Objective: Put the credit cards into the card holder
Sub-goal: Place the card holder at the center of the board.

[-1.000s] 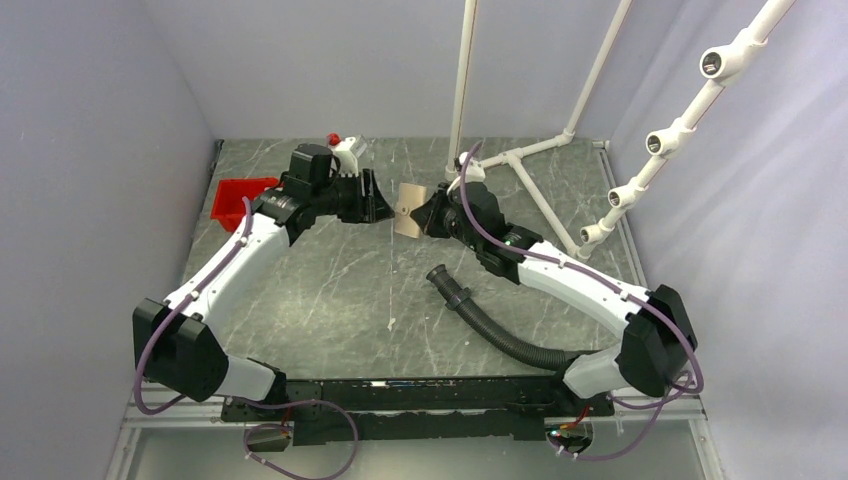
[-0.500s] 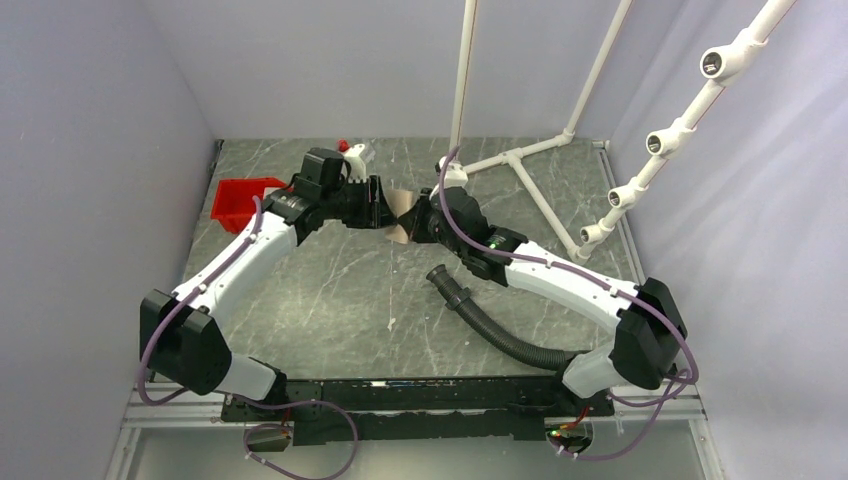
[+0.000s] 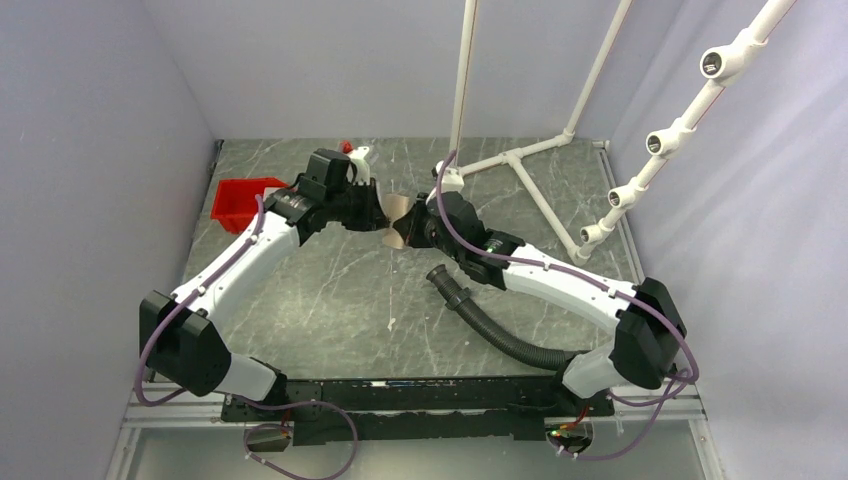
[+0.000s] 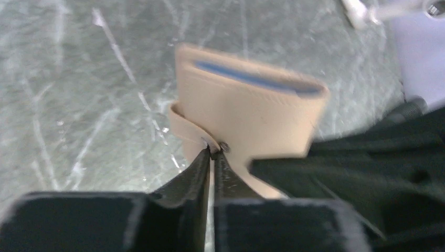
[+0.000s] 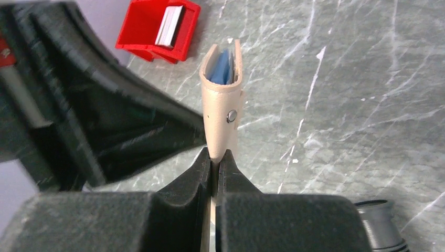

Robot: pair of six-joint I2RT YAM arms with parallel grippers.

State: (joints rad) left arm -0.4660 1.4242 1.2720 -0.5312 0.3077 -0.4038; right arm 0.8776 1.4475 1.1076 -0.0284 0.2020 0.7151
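**Card holder** [image 5: 222, 107]: tan, leather-like sleeve with a snap stud on its side. It is held in the air above the worktop [image 3: 330, 290], between the two arms and mouth upward, and touches no surface. Judged light and soft, with walls that will bow under a sideways pull. The closed bottom edge is the best hold because it leaves the mouth free.

**Blue card** [image 5: 223, 67]: seated inside the holder's pocket, with only its top edge showing. Judged thin, stiff and slick, so best pinched across the flat faces near one short end.

**Stack of cards** [image 5: 171, 25]: pale and standing on edge in the red bin [image 5: 140, 26], well apart from the holder. The count cannot be read.

**Right tool** [image 5: 215, 160]: fingers closed on the holder's lower edge.

**Left tool** [image 4: 212, 151]: fingers pinched shut on the holder's small strap tab, at the side. The tab is narrow and pliable, so the hold is judged likely to slip if tugged hard.

**Black corrugated hose** [image 3: 490, 325]: lying on the worktop near the right arm.
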